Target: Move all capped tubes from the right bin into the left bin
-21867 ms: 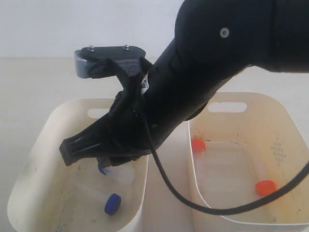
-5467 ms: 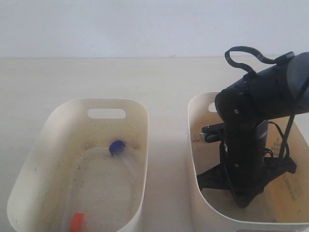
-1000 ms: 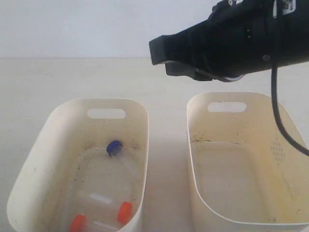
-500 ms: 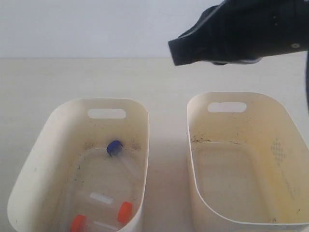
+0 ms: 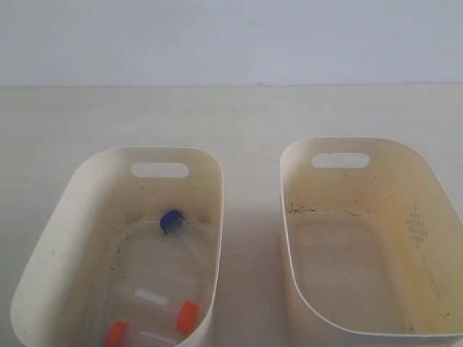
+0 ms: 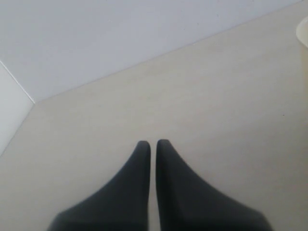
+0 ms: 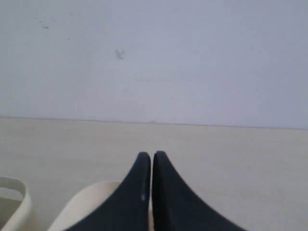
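Arms clear, right bin looks emptied.
My left gripper (image 6: 153,143) and right gripper (image 7: 152,154) sit pinched together, holding nothing; the arm has gone from the wide shot. Right bin (image 5: 434,181), frame right, shows no tubes; left bin (image 5: 87,188) shows one blue cap (image 5: 171,220), two orange caps (image 5: 187,316).

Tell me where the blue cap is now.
In the exterior view, the blue cap lies on the left side, inside the left bin, near its far wall.

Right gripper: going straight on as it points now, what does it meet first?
The way looks free: past the right gripper only bare table, then probably the wall. Depth is unclear.
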Controlling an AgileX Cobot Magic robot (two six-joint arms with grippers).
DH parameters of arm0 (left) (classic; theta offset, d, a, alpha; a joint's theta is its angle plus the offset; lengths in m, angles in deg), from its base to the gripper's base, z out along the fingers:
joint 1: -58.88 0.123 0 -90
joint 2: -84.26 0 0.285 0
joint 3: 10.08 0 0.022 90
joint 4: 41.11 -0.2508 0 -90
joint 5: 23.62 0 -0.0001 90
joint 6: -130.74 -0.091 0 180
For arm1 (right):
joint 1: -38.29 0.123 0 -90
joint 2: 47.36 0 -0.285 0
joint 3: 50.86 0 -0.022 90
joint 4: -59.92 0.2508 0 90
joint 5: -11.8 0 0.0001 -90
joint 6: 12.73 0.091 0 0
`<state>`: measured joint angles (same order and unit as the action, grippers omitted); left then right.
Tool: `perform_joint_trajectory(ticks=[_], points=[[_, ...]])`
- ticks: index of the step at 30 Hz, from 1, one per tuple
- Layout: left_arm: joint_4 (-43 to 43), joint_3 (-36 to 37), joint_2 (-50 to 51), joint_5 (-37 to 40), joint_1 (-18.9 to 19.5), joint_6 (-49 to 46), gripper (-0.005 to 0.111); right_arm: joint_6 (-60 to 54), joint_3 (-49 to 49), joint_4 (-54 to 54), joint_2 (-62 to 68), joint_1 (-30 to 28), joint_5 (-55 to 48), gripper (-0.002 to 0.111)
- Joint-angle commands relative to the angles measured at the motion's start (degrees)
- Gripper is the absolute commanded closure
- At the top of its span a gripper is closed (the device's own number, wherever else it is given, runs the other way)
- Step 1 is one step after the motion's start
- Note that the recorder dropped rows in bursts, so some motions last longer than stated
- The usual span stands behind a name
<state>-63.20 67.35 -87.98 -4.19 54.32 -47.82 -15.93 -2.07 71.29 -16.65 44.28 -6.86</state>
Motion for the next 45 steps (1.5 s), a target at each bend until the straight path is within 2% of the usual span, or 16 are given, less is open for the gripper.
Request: perform_joint_trajectory(ticks=[1, 5, 8, 14, 18, 19, 20, 24, 39, 45], points=[[0.2, -0.2, 0.0, -0.2, -0.3, 0.5, 0.102, -1.7, 10.0, 0.4, -14.1, -4.7, 0.0, 0.107], [0.2, -0.2, 0.0, -0.2, -0.3, 0.5, 0.102, -6.0, 15.9, -0.3, -22.7, -4.8, 0.0, 0.107], [0.2, -0.2, 0.0, -0.2, -0.3, 0.5, 0.102, -7.9, 19.1, -0.3, -22.9, -4.8, 0.0, 0.107], [0.2, -0.2, 0.0, -0.2, -0.3, 0.5, 0.102, -7.9, 24.0, -0.5, -22.9, -4.8, 0.1, 0.107], [0.2, -0.2, 0.0, -0.2, -0.3, 0.5, 0.102, -2.5, 28.3, -2.1, -22.9, -4.8, 2.1, 0.107], [0.2, -0.2, 0.0, -0.2, -0.3, 0.5, 0.102, 1.2, 28.4, -4.2, -22.9, -4.8, 4.6, 0.107], [0.2, -0.2, 0.0, -0.2, -0.3, 0.5, 0.102, 2.6, 28.4, -4.8, -22.9, -4.8, 2.8, 0.107], [0.2, -0.2, 0.0, -0.2, -0.3, 0.5, 0.102, 2.9, 28.4, -9.2, -22.9, -4.8, 0.9, 0.107], [0.2, -0.2, 0.0, -0.2, -0.3, 0.5, 0.102, 1.4, 28.4, -9.7, -22.9, -4.9, -1.3, 0.107], [0.2, -0.2, 0.0, -0.2, -0.3, 0.5, 0.102, 1.4, 28.4, -9.7, -22.9, -8.3, -1.3, 0.107]])
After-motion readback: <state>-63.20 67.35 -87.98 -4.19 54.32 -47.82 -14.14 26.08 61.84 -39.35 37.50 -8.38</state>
